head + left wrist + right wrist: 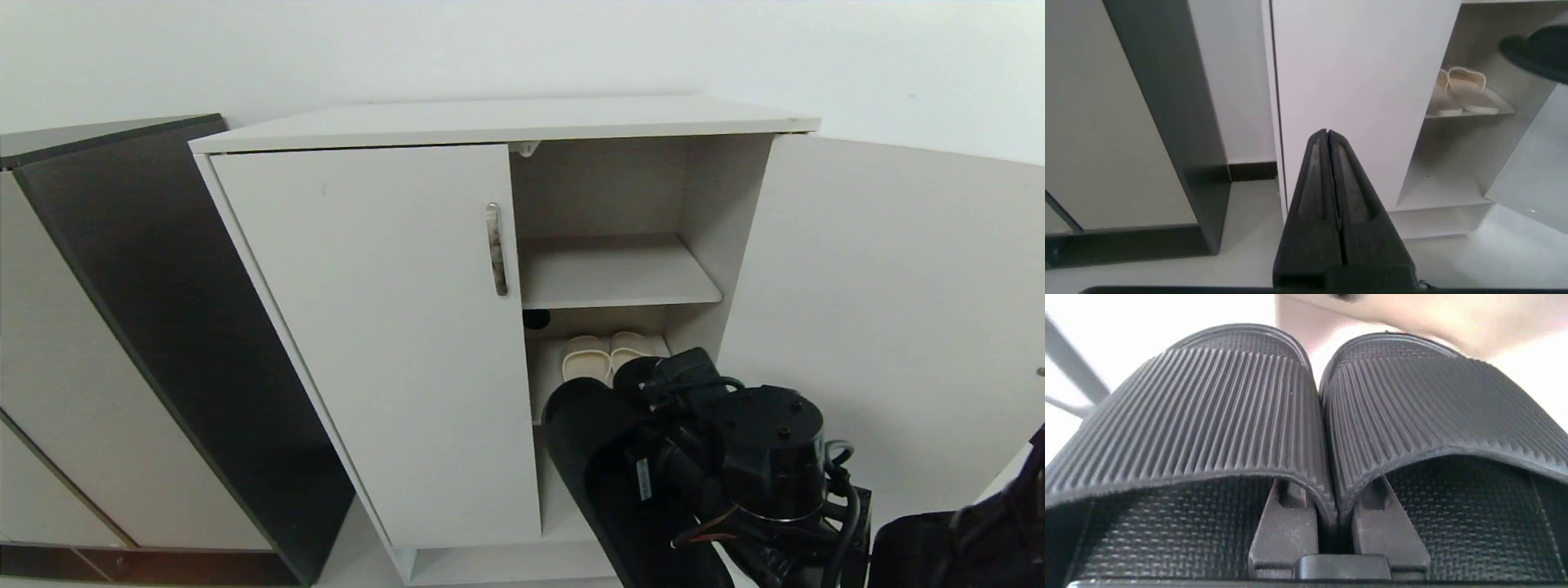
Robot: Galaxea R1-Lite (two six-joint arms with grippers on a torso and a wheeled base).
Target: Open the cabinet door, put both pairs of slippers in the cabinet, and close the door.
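Observation:
The white cabinet (pixel 506 122) stands with its left door (pixel 375 327) closed and its right door (pixel 898 327) swung wide open. A pair of cream slippers (pixel 604 355) lies on the middle shelf, toes inward; the left wrist view shows the cream slippers (pixel 1466 88) too. My right gripper (pixel 1327 518) is shut on the pair of black slippers (pixel 1241 400), pinching their inner strap edges together. In the head view the black slippers (pixel 596 441) hang in front of the open compartment, just below the cream pair. My left gripper (pixel 1327 140) is shut and holds nothing, low before the closed door.
A metal handle (pixel 495 249) runs along the closed door's right edge. An upper shelf (pixel 612 273) sits above the cream pair. A dark-sided unit (pixel 163 327) stands close against the cabinet's left. The bottom shelf (pixel 1437 192) is seen under the slipper shelf.

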